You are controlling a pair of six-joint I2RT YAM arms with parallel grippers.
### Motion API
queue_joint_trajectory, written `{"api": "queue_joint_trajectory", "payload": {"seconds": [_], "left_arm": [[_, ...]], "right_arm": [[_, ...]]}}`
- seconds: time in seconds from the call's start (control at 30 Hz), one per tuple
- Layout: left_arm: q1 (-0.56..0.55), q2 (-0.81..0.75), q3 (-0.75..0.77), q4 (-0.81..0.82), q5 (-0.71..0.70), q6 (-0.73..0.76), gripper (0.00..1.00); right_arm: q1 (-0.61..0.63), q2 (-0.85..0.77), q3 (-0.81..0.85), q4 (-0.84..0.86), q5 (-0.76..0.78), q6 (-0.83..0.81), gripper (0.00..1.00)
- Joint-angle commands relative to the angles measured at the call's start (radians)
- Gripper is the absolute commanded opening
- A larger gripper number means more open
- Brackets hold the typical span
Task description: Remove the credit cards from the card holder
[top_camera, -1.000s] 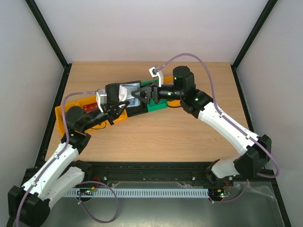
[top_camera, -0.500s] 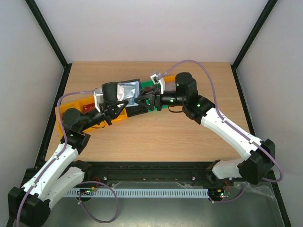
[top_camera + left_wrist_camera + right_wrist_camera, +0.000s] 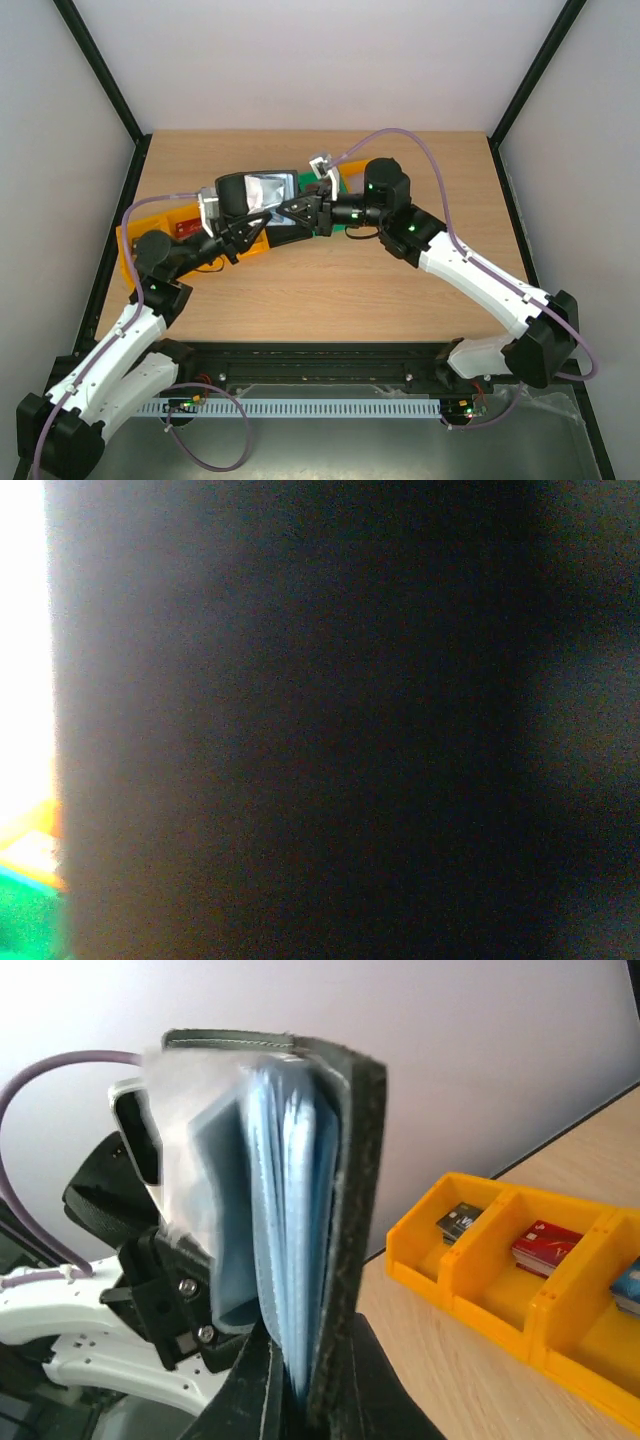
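The card holder [image 3: 262, 189] hangs open above the bins, black cover outside and blue-grey pockets [image 3: 290, 1210] inside. My left gripper [image 3: 243, 216] is shut on its lower left part. My right gripper [image 3: 300, 210] is shut on the holder's right edge, its fingers [image 3: 245, 1400] clamping the pocket edges and the black cover [image 3: 352, 1210]. In the left wrist view a dark surface [image 3: 350, 720] fills nearly everything and hides the fingers. A red credit card [image 3: 545, 1245] and a dark one [image 3: 460, 1222] lie in separate compartments of the orange bin [image 3: 500, 1295].
The orange bin [image 3: 135, 240] sits at the left on the wooden table [image 3: 350, 290], with a green bin [image 3: 345, 188] beside it, mostly behind my right wrist. A purple cable [image 3: 420, 150] arcs over the right arm. Black frame posts stand at the table's corners.
My right gripper moved left onto the holder's edge and went from open to shut on it. The left gripper kept its hold, and the holder tilted a little.
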Motion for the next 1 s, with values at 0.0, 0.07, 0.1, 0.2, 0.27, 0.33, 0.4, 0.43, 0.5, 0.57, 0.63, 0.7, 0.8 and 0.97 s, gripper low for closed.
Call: {"api": "queue_joint_trajectory", "payload": {"seconds": [0.0, 0.07, 0.1, 0.2, 0.27, 0.33, 0.4, 0.43, 0.5, 0.57, 0.63, 0.7, 0.8, 0.97], "left_arm": [[-0.016, -0.014, 0.016, -0.049, -0.133, 0.031, 0.42], [-0.015, -0.015, 0.012, -0.15, -0.316, 0.069, 0.61], [-0.012, -0.015, 0.01, -0.177, -0.385, 0.098, 0.62], [-0.006, -0.011, 0.015, -0.259, -0.579, 0.204, 0.63], [0.015, 0.003, 0.026, -0.336, -0.763, 0.201, 0.63], [0.068, 0.009, 0.035, -0.398, -0.808, 0.179, 0.64], [0.139, -0.006, 0.04, -0.448, -0.757, 0.166, 0.65], [0.156, -0.02, 0.041, -0.461, -0.713, 0.171, 0.65], [0.171, -0.055, 0.036, -0.46, -0.604, 0.214, 0.65], [0.177, -0.085, 0.03, -0.435, -0.446, 0.263, 0.68], [0.178, -0.105, 0.03, -0.406, -0.236, 0.314, 0.78], [0.168, -0.121, 0.028, -0.369, -0.014, 0.379, 0.98], [0.073, -0.125, 0.071, -0.421, 0.024, 0.567, 0.92], [-0.043, -0.049, 0.178, -0.421, 0.093, 0.56, 0.7]], "right_arm": [[0.003, -0.025, 0.046, -0.077, 0.157, -0.035, 0.02], [0.003, -0.02, 0.091, -0.189, 0.258, -0.057, 0.02], [0.003, -0.008, 0.121, -0.259, 0.309, -0.063, 0.02], [0.023, 0.042, 0.222, -0.441, 0.397, -0.094, 0.02], [0.032, 0.062, 0.261, -0.511, 0.433, -0.107, 0.02], [0.033, 0.066, 0.279, -0.56, 0.483, -0.108, 0.02], [0.033, 0.077, 0.3, -0.607, 0.543, -0.107, 0.02], [0.033, 0.091, 0.316, -0.636, 0.567, -0.108, 0.02], [0.034, 0.12, 0.355, -0.687, 0.584, -0.116, 0.02], [0.035, 0.141, 0.38, -0.711, 0.557, -0.144, 0.02], [0.035, 0.144, 0.381, -0.723, 0.548, -0.176, 0.02], [0.034, 0.153, 0.424, -0.767, 0.599, -0.202, 0.02], [0.035, 0.188, 0.475, -0.862, 0.682, -0.258, 0.02], [0.037, 0.216, 0.504, -0.877, 0.624, -0.31, 0.02]]}}
